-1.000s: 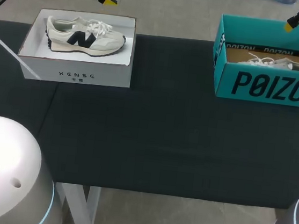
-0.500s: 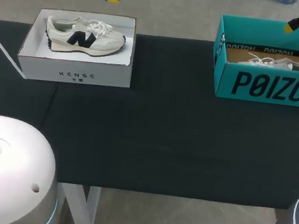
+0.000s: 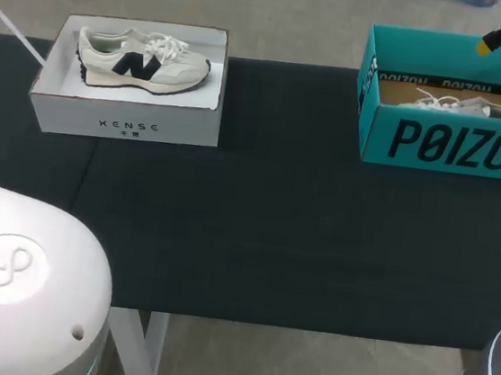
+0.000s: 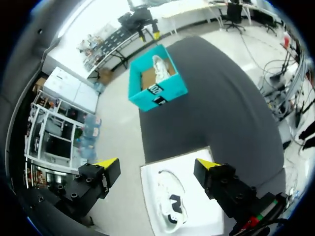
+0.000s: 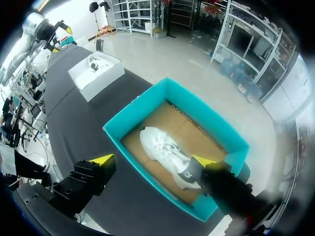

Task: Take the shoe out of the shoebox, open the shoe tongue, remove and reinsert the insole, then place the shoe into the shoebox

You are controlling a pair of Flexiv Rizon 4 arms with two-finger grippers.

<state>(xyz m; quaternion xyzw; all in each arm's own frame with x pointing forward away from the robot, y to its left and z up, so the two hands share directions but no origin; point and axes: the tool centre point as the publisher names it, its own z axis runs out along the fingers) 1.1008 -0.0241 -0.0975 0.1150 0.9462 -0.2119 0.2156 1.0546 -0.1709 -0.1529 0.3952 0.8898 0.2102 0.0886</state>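
Our left gripper [image 4: 157, 163] has its two yellow-tipped fingers wide apart, and they hold nothing. It hangs high in the air, up past the far side of the white shoebox [image 3: 122, 123]. In the left wrist view, this box shows below the gap between the fingers. The box is open on top. A cream sneaker [image 3: 143, 60] with a dark letter on its side lies flat on its side in the box. Its toe points toward the middle of the table and its white laces are on top. Our right gripper [image 5: 152, 160] has its fingers wide apart too, with nothing in them. It hangs up over the far rim of the teal shoebox [image 3: 446, 142]. In the right wrist view, this open box shows below the gap between the fingers. A white sneaker [image 5: 165, 147] lies on the brown bottom of the teal box, and its laces show. Both boxes sit near the far edge of the black table [image 3: 272, 235]. The white one is on our left and the teal one is on our right, well apart from each other. Both shoes are inside their boxes, and no gripper touches them.
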